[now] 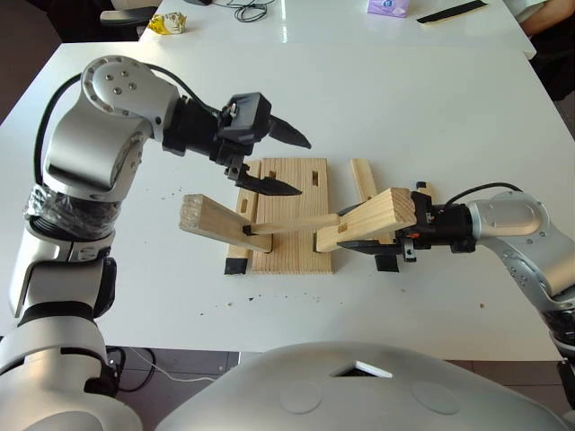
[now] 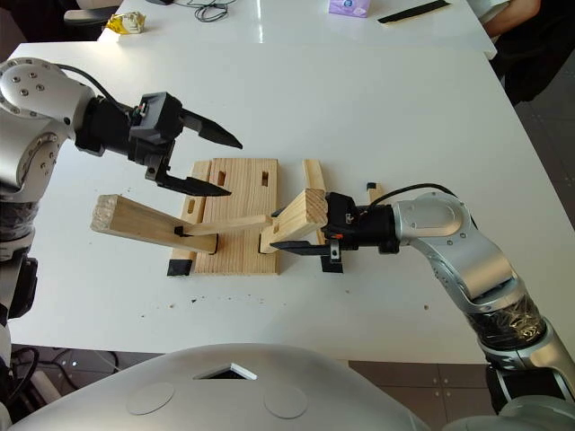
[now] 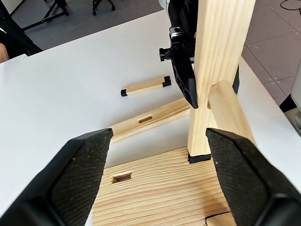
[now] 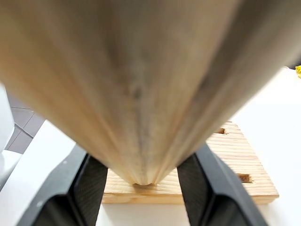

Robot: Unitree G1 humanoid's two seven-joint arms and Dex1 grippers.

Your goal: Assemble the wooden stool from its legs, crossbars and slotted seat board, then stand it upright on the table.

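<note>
A white table point(image 1: 404, 81) abuts a second white table point(image 1: 305, 25), with grey floor point(image 3: 131, 9) beyond them.

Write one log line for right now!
left end effector: open, above board | right end effector: shut on leg | crossbar: touching leg

A white table point(image 1: 404, 99) spreads wide, with dark specks point(image 1: 254, 297) near its front edge. On the white surface behind it lie a crumpled yellow wrapper point(image 1: 168, 23), black cables point(image 1: 247, 11), a purple packet point(image 1: 387, 8) and a flat black strip point(image 1: 452, 12).
</note>
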